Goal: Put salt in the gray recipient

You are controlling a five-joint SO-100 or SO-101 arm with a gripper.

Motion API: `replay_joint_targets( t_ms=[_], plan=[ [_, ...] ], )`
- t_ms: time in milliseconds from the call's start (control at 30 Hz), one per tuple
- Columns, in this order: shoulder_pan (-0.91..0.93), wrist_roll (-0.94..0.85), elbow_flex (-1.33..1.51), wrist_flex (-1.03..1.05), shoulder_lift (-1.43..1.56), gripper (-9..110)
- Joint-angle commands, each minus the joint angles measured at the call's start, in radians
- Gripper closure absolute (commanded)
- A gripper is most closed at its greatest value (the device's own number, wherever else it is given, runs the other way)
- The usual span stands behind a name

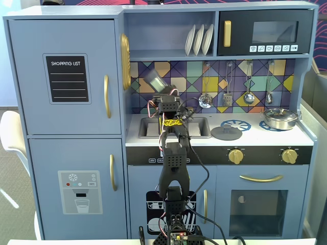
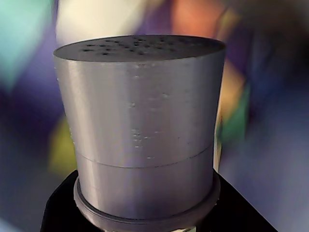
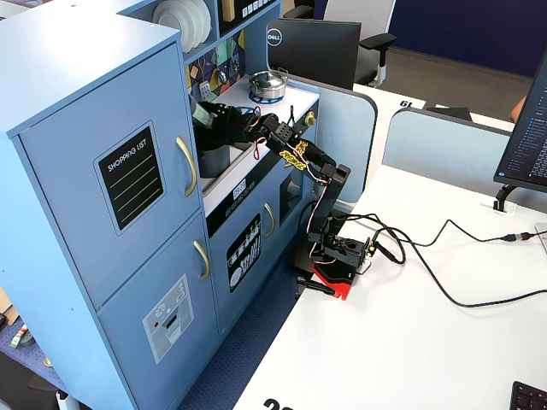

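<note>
Filling the wrist view, the salt [image 2: 142, 130] shows its dark-gray perforated top against blurred colored tiles. From the front fixed view, the tool [image 1: 159, 86] is closed around the salt [image 1: 154, 79], holding it tilted in the air above the toy kitchen's sink [image 1: 153, 128]. In the side fixed view, the gray recipient [image 3: 214, 159] stands just below the tool [image 3: 208, 117].
</note>
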Motion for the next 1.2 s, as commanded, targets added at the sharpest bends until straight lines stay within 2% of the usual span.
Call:
replay_joint_targets(
  t_ms=[0, 300, 400, 633, 733, 800, 1033, 1167],
  plan=[
    [0.020, 0.029, -0.046, 0.034, 0.011, 101],
    [-0.098, -0.147, -0.066, -0.367, 0.000, 101],
    [-0.087, -0.137, -0.087, -0.331, -0.008, 101],
    [0.008, -0.046, -0.086, 0.026, 0.000, 101],
    [0.018, -0.040, -0.063, 0.058, 0.002, 101],
    [0.005, -0.049, -0.043, 0.009, 0.009, 101],
    [-0.069, -0.152, -0.017, -0.354, 0.020, 101],
    [-0.066, -0.161, -0.049, -0.373, -0.005, 101]
  ],
)
